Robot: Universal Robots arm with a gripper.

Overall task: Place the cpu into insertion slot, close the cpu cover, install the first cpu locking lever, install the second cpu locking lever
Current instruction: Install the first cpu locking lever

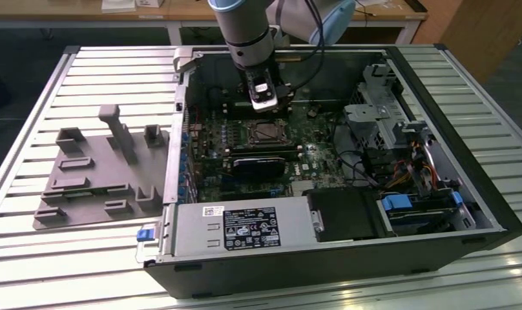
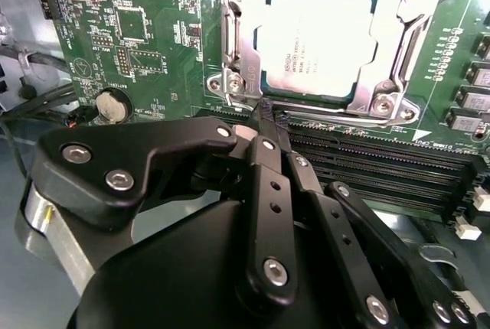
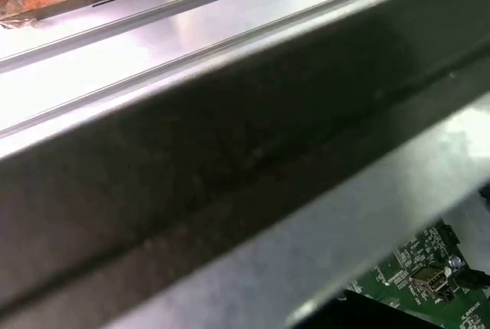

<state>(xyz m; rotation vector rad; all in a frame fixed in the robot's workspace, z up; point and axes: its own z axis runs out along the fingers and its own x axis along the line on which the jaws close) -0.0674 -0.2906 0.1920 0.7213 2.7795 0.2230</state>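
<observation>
A computer case lies open on a slatted metal table. At the exterior view's left, a grey tray with upright posts rests on the table, just beside the case. Along the near side of the case sits a silver power supply.

Further right, the arm reaches down from above into the case. Its gripper hangs just over the green board, at the far edge of the slot. A black block sits on the board on the near side of the slot. At the exterior view's right, a metal drive cage and loose cables fill that end of the case.

In the second wrist view, a round coin battery lies on the board. Beside it the gripper shows its black fingers drawn together, tips meeting. Nothing can be seen between them. The tips sit at the edge of the cover; contact cannot be judged. The cover lies flat over the slot, and the cpu shows through its square window, seated with its silver top facing up. Long black memory slots run just beside the socket, passing behind the fingers.

In the first wrist view, a blurred metal wall of the case is close to the lens. A corner of the board shows beyond it.
</observation>
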